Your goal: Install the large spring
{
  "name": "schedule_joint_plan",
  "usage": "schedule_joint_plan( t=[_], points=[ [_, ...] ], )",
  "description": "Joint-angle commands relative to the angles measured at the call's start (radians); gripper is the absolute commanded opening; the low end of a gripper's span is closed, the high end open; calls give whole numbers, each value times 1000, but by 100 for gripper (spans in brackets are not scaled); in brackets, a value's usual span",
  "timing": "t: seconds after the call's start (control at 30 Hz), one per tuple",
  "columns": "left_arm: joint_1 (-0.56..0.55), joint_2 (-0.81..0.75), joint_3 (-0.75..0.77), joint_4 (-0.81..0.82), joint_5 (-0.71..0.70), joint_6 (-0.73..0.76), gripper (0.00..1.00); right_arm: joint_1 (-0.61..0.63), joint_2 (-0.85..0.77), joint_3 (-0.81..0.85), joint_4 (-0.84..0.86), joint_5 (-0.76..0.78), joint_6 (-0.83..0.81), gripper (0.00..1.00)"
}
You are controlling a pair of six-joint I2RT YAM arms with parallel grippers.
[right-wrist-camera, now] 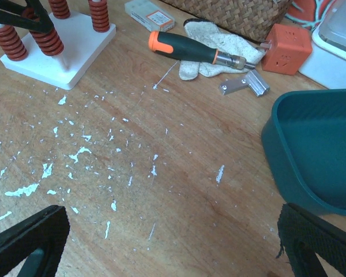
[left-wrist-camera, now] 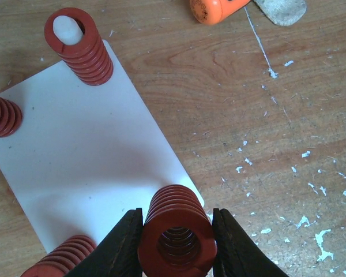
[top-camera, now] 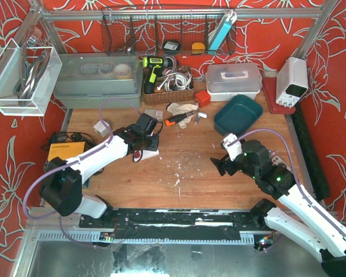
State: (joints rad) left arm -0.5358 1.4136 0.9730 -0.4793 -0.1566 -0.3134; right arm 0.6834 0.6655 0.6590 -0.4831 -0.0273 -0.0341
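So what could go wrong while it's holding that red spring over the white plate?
The spring in the left end effector looks tilted, so it may jam instead of seating. Pushing at the corner of the white plate could shift it. A finger could nudge the neighbouring spring.

Matt red spring point(left-wrist-camera: 174, 205), smooth white base point(left-wrist-camera: 86, 156), perhaps plastic; scuffed wooden table point(left-wrist-camera: 265, 104).

On my table point(top-camera: 190, 173) the plate point(left-wrist-camera: 86, 144) lies left of the middle, with springs point(left-wrist-camera: 81, 49) standing at three of its corners. At the fourth corner, the large spring point(left-wrist-camera: 177, 234) sits between the left gripper's point(left-wrist-camera: 176, 222) fingers. Behind the plate lie the screwdriver point(right-wrist-camera: 190, 49) and the glove point(right-wrist-camera: 203, 70), with the basket point(right-wrist-camera: 230, 14) behind them. The tub point(right-wrist-camera: 311, 144) lies to their right.
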Motion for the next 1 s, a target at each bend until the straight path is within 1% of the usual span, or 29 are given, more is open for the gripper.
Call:
schedule_joint_plan(
  t=[0.0,0.23,0.47,0.57,0.63,0.7,0.73,0.77,0.8,0.9,0.97],
  points=[
    [2,-4,-14,33,-24,13,31,4,13,37,-3,17,4,99],
    [2,-8,-13,45,-18,3,45,4,27,50,-14,42,12,99],
    [2,-18,12,22,-9,-16,55,2,60,94,-37,98,29,99],
    [2,-37,53,22,-19,-20,62,2,99,137,-44,170,94,99],
    [2,-43,90,40,-39,-18,69,2,139,156,-33,274,162,99],
    [2,-34,128,74,-70,-3,77,1,186,160,11,365,189,99],
    [2,-28,144,96,-93,6,84,1,210,158,43,396,182,99],
    [3,-16,161,119,-115,13,98,-1,243,151,85,427,163,99],
    [1,3,184,132,-136,21,100,-2,264,144,132,459,129,99],
    [2,95,264,131,-160,41,100,-29,347,109,301,538,37,99],
    [2,150,298,130,-198,17,100,-89,416,124,362,555,30,99]
  ],
)
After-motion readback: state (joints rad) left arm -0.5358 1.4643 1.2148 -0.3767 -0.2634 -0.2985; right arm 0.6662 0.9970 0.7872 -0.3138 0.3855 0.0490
